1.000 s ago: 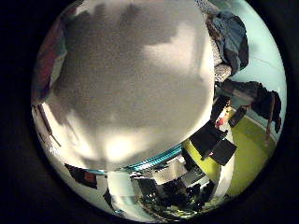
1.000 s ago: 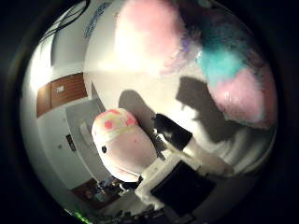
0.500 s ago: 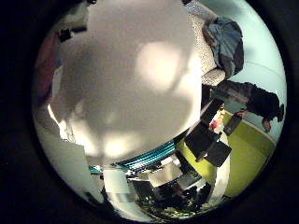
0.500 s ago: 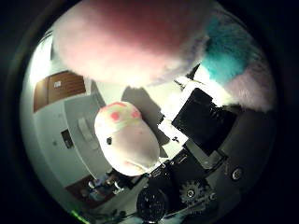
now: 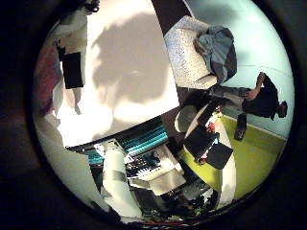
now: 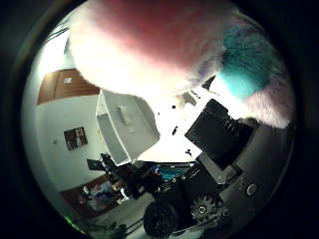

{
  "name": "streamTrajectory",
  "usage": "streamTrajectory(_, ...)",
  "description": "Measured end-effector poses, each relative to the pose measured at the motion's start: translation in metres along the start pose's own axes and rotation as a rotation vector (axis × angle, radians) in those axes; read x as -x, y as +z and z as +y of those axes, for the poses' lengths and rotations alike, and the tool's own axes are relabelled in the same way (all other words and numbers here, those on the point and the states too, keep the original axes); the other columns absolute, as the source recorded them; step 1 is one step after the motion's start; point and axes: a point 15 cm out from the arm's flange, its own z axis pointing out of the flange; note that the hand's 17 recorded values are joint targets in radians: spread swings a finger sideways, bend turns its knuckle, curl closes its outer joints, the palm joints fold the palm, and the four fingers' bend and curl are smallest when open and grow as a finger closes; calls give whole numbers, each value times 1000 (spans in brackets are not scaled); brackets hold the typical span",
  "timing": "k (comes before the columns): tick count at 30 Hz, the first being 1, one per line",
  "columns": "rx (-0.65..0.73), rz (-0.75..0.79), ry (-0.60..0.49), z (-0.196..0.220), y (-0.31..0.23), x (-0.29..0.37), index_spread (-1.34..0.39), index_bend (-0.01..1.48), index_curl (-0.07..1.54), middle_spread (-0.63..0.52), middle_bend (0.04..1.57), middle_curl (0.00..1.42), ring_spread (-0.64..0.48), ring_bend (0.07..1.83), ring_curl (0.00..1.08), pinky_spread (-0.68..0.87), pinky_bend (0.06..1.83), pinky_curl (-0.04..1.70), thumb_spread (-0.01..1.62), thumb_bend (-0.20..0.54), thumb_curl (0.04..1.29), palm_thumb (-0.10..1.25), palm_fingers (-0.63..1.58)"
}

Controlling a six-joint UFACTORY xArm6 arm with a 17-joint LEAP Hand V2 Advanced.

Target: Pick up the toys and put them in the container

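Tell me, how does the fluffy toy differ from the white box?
The fluffy toy is pink with a teal patch; the white box is plain. The toy looks soft and rounded, the box stiff and straight-sided. The toy sits much nearer the palm than the box.

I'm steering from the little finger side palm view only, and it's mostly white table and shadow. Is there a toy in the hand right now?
Observer: Yes. The thumb side palm view shows a pink plush toy filling much of the picture, close against the palm.
Operator: Is the hand actually on it?
Observer: The hand has one of its black fingers curled up against the toy, beside the toy's teal patch.
Operator: Where's the container?
Observer: A white container shows beyond the toy in that view. The toy is not in it.
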Motion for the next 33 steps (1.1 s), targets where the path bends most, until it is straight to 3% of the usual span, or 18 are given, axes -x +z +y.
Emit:
streamTrajectory(5, -79, -7, -114, 15, -37, 51, -292, 1061, 988, -220, 1260, 1002, -263, 1367, 850, -182, 1273, 1092, 1073, -15, 598, 1019, 982)
streamTrajectory(21, -228, -90, -545, 54, -81, 261, -283, 1060, 987, -210, 1267, 990, -280, 1329, 906, -191, 1184, 1244, 984, -15, 678, 1042, 998)
streamTrajectory(28, -266, -139, -614, 55, -92, 321, -282, 1054, 986, -210, 1257, 989, -285, 1307, 924, -196, 1153, 1284, 969, -16, 700, 1038, 1009)
streamTrajectory(33, -214, -143, -658, 59, -74, 348, -283, 1047, 990, -210, 1250, 990, -289, 1295, 933, -200, 1141, 1301, 968, -15, 712, 1027, 1016)
